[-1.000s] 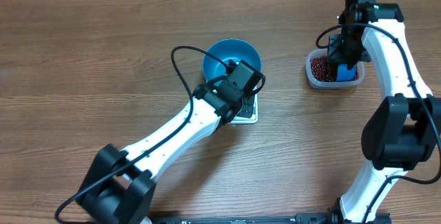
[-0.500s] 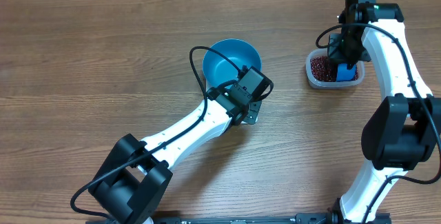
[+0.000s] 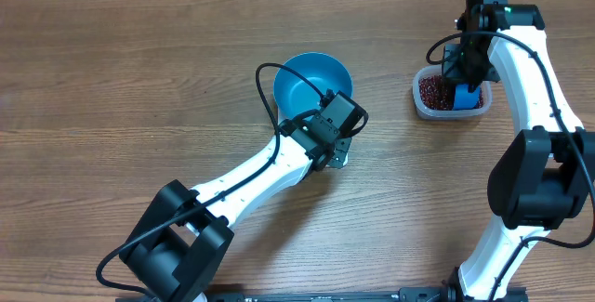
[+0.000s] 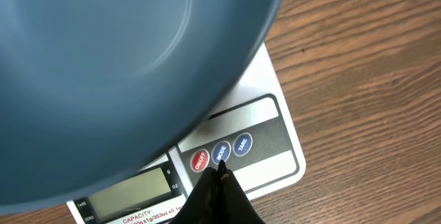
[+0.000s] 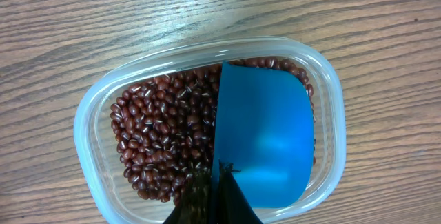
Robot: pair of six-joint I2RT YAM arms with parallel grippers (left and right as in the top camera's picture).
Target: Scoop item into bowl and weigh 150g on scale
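The blue bowl (image 3: 312,81) stands on the white scale (image 4: 284,167) and fills the upper left of the left wrist view (image 4: 103,65). My left gripper (image 4: 220,171) is shut, its tip just above the middle blue button (image 4: 220,153) between a red button and another blue one. Red-brown beans (image 5: 162,134) lie in a clear tub (image 5: 89,162) at the right (image 3: 420,93). My right gripper (image 5: 222,167) is shut on the edge of a blue scoop (image 5: 265,138) that sits in the beans.
The scale's display (image 4: 131,193) shows beside the buttons, half under the bowl's rim. In the overhead view the left arm (image 3: 260,167) crosses the table diagonally and covers most of the scale. The right arm (image 3: 530,107) runs along the right edge.
The left gripper swung right over the scale, then moved down toward the buttons. The right arm and the scoop have not moved.
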